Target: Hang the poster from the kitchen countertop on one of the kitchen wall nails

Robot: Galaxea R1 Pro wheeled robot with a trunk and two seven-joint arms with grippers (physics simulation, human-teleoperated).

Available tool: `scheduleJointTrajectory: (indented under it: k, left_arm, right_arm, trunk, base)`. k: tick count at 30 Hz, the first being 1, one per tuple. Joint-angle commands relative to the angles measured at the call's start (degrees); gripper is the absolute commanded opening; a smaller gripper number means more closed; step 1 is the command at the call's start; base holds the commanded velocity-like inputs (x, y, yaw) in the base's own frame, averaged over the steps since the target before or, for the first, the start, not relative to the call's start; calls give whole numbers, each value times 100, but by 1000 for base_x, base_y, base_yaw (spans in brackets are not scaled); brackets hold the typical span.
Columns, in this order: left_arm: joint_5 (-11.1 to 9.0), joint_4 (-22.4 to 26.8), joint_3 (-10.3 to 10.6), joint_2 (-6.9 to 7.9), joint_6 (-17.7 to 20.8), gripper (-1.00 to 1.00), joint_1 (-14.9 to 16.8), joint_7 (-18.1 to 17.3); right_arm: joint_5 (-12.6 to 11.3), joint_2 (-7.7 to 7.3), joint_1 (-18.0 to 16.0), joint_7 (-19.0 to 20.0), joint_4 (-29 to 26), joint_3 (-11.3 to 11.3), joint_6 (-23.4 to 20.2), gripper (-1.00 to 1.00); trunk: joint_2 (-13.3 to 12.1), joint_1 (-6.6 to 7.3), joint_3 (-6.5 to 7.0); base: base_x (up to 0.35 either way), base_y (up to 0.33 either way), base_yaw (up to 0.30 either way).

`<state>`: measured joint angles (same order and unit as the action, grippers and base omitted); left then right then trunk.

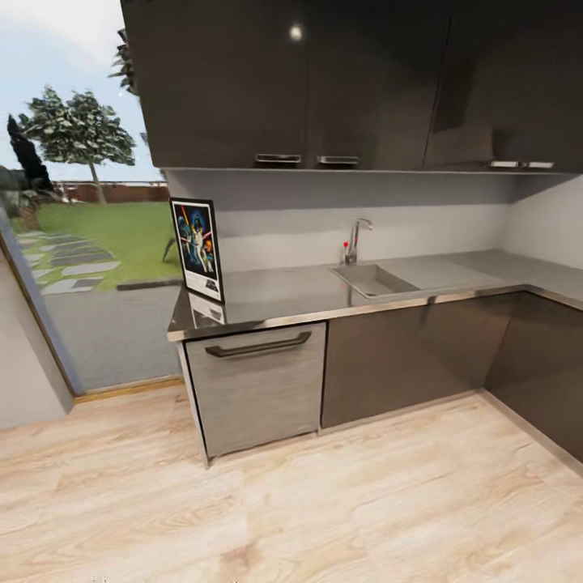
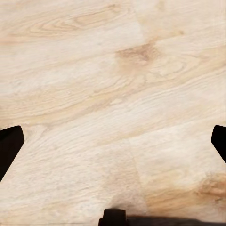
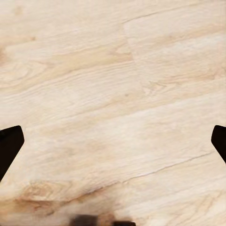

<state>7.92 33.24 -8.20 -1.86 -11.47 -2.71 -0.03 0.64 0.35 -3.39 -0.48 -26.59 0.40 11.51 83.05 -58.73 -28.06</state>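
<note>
Head view, table: shiny grey steel-topped table [image 1: 283, 300] runs along the wall over grey cabinet fronts and turns a corner at the far end from the poster.
Head view, poster: poster [image 1: 197, 248] stands upright on the table's end nearest the window, well apart from the sink; its reflection shows on the steel just under it.
Head view, sink: inset sink [image 1: 374, 280] sits mid-table, with the chrome tap [image 1: 355, 240] just behind it.
Head view, surroundings: dark upper cabinets [image 1: 324, 81] hang above the sink; a drawer front with a dark handle [image 1: 257, 346] lies below the poster; pale wood floor [image 1: 283, 502] in front.
Left wrist view, left pincer: left pincer [image 2: 113, 141] spread wide, dark fingertips [image 2: 9, 143] at the frame edges, nothing between them, wood floor beneath.
Right wrist view, right pincer: right pincer [image 3: 113, 141] likewise spread wide, fingertips [image 3: 9, 143] apart, holding nothing, above floor planks.
</note>
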Motion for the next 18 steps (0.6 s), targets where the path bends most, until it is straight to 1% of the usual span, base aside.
scheduleJointTrajectory:
  k: [1, 18]
  left_arm:
    - [60, 7, -32, -7, -13, 100, -1, 1]
    - [60, 7, -33, -7, -13, 100, -1, 1]
  right_arm:
    - [7, 0, -3, -5, 4, 4, 18, 100]
    - [7, 0, -3, -6, 4, 4, 15, 100]
  trunk:
    - [3, 0, -7]
    - [3, 0, -50]
  base:
    - [8, 5, 274]
    - [1, 1, 274]
